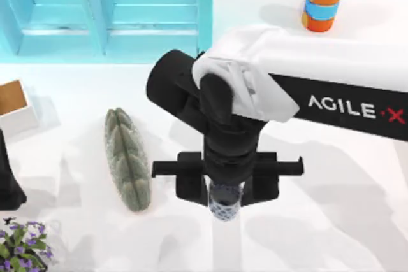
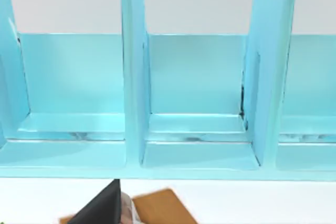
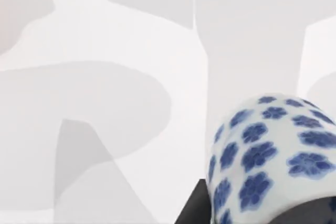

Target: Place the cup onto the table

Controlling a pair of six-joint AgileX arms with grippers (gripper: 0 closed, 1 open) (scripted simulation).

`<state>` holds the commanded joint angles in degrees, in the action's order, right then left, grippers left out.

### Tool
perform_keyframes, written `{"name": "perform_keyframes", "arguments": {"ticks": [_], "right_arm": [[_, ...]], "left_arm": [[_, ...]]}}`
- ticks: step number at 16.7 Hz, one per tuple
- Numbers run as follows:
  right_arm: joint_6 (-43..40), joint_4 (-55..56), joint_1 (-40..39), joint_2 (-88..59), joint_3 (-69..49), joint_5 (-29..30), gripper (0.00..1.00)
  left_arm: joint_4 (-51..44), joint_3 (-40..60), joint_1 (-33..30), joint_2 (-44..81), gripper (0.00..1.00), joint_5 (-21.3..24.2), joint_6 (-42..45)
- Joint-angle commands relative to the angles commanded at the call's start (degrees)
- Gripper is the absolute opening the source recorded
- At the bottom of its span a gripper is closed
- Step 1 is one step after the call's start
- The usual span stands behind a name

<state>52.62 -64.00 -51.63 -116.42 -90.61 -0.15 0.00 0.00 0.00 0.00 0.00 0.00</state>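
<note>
Holding cup pinched in right gripper | hovering near counter's front edge, bare spot for set-down | left arm parked.

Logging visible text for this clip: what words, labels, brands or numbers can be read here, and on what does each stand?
"AGILE·X", white letters with a red "·X" on the black forearm of the right arm, top view; the X runs to the picture's edge.
No other text: the cup at the right gripper bears only a blue flower pattern, and the orange cylinder just a plain blue band.
</note>
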Motion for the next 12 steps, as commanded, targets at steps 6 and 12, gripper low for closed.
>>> {"name": "perform_keyframes", "arguments": {"ticks": [6, 12], "right_arm": [[0.0, 0.0, 0.0, 0.0, 0.0, 0.0, 0.98], [0.0, 0.0, 0.0, 0.0, 0.0, 0.0, 1.00]], "left_arm": [[0.0, 0.0, 0.0, 0.0, 1.00, 0.0, 0.0], [0.0, 0.0, 0.0, 0.0, 1.00, 0.0, 0.0]]}}
